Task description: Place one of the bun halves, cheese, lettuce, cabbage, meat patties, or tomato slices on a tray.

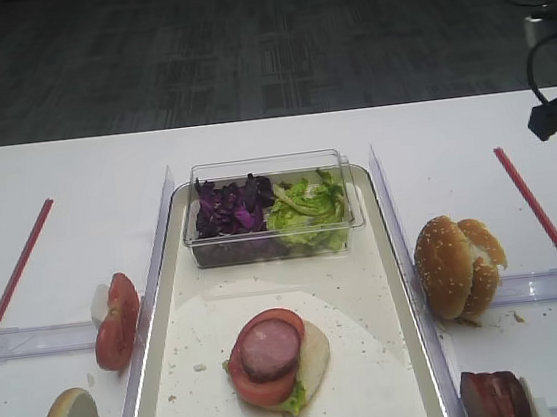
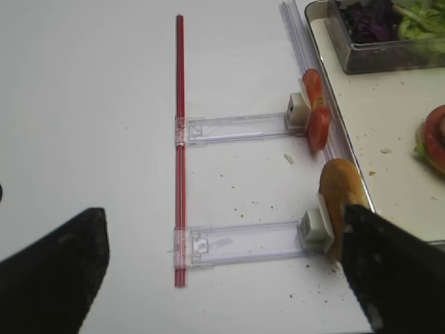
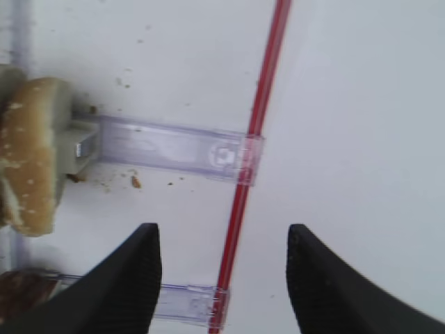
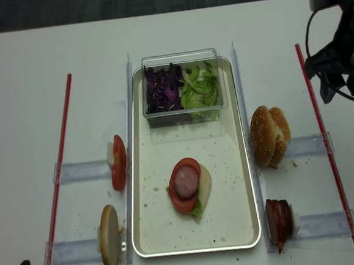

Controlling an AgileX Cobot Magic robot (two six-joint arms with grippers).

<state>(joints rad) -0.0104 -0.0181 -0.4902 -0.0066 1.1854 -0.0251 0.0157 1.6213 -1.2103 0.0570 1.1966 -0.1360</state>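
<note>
White table (image 1: 252, 151) with a red strip (image 4: 60, 172) down each side, plus clear plastic holder rails (image 2: 236, 129), crumbs scattered around.

Tray (image 4: 245, 182) with stacked bun half (image 4: 203, 181), tomato slice (image 4: 183, 201), meat patty (image 4: 185, 180).

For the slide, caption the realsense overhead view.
Half-built burger on the tray, bun halves waiting beside it, right gripper hovering empty.

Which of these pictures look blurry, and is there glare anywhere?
Right wrist view: soft overall, bun fuzzy, the dark fingers blurred up close. Left wrist view: fingers blurred too. Both overhead views: sharper, even light, faint shine on the tray rim.
</note>
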